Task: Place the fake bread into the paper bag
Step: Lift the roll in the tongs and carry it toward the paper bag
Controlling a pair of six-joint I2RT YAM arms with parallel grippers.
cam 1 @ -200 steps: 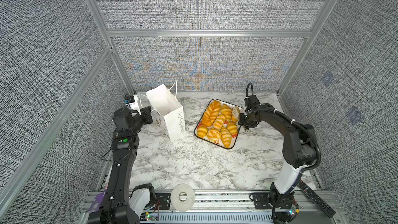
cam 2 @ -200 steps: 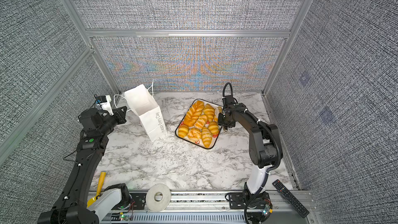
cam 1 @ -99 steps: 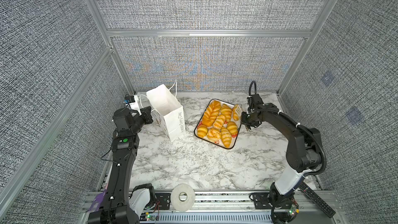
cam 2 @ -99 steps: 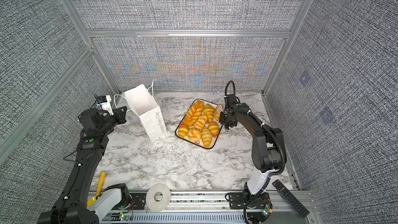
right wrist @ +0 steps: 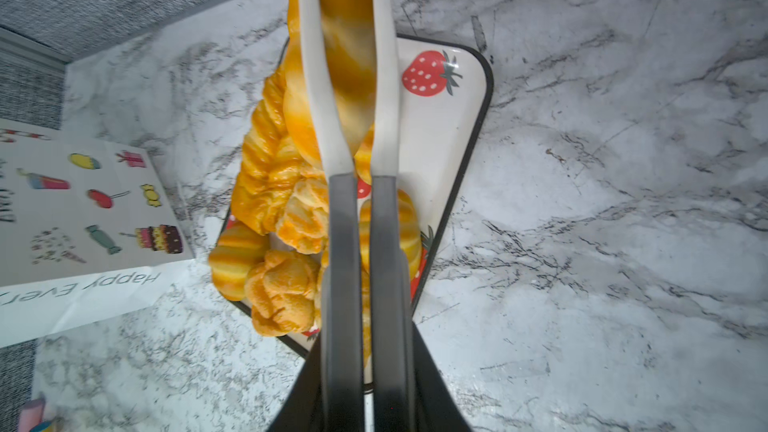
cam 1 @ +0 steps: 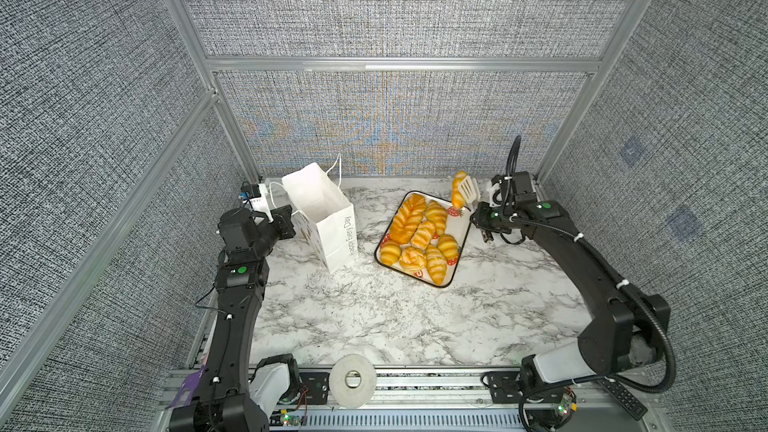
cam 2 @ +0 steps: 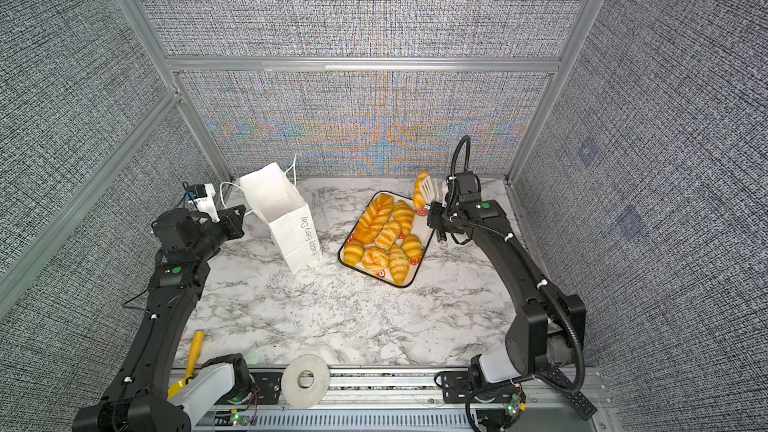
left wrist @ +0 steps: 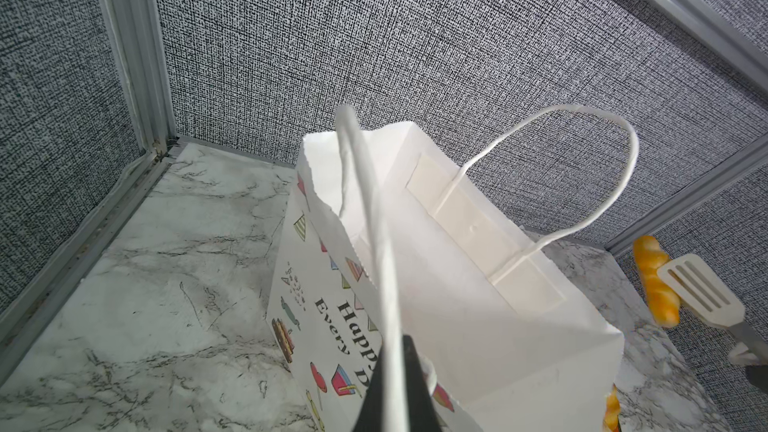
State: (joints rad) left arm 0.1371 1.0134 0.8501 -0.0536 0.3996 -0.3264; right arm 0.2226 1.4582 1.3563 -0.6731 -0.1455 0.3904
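Right wrist view shows one piece of fake bread (right wrist: 345, 56), a glossy ridged roll, squeezed between the two white blades of a pair of tongs (right wrist: 384, 76). The right fingers (right wrist: 436, 392) are pressed in on the tongs' grey handles, so the roll is gripped through the tool. In a top view the roll hangs in the air over the far corner of the strawberry tray (cam 1: 460, 224), clear of the other pastries (cam 1: 419, 238) packed on it.

The paper bag (cam 1: 328, 218) stands on the marble tabletop (cam 1: 374, 317), close beside the tray on the left arm's side. It leans, and its mouth is open. In the left wrist view the left fingers (left wrist: 415, 401) are closed on the near cord handle (left wrist: 374, 243), which appears to hold the mouth up and open.

The step in hand looks like the carry: one roll is picked up but not yet taken across, and no bread can be seen in the bag.

The next move calls for a steady squeeze on the tongs while the arm swings across above the tray. It needs to stay high enough to clear the bag's rim and the far cord loop. The blades should spread only once the roll is inside the mouth, and the left arm should hold the bag where it is.
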